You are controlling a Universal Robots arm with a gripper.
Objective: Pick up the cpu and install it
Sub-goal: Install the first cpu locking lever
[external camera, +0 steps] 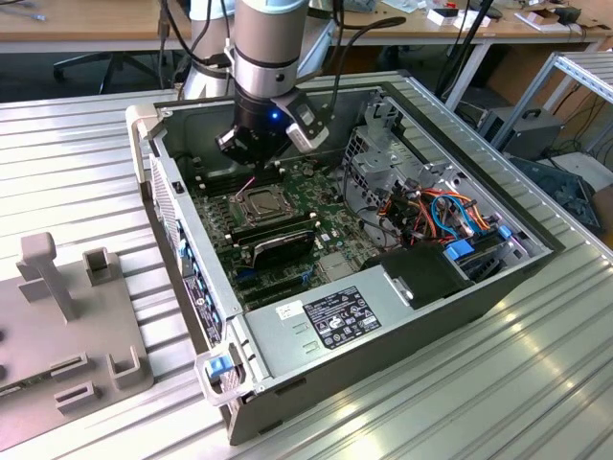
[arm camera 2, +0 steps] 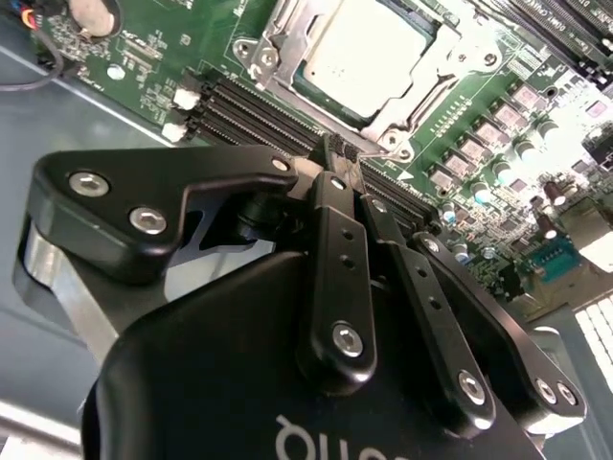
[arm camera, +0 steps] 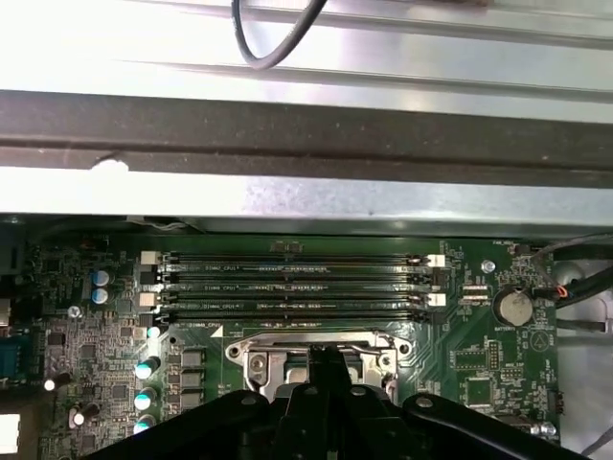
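The gripper (arm camera 2: 343, 161) hangs low inside the open computer case (external camera: 402, 316), with its two black fingers (arm camera 2: 335, 259) pressed together and nothing between them. Its tips sit just above the edge of the socket (arm camera 2: 383, 129) on the green board (arm camera 2: 479, 96).

Right past the tips lies the cpu (arm camera 2: 359, 53), a flat silver-grey square. It rests inside the socket, so I think the picking up and the putting in place are done. The shiny metal frame (arm camera 2: 278, 43) around it looks closed but not clamped down, so the locking part seems left to do, though I cannot be sure.

A bit further from the gripper, in the first wrist view, run the long dark memory slots (arm camera: 292, 283), empty, and off to one side a round coin battery (arm camera: 512, 307). Beyond those is the grey case wall (arm camera: 306, 196).

Far from the gripper, in the exterior view, sit a bunch of orange and blue wires (external camera: 436, 211) and the grey power box (external camera: 335, 321). Nothing stands in the way of the gripper
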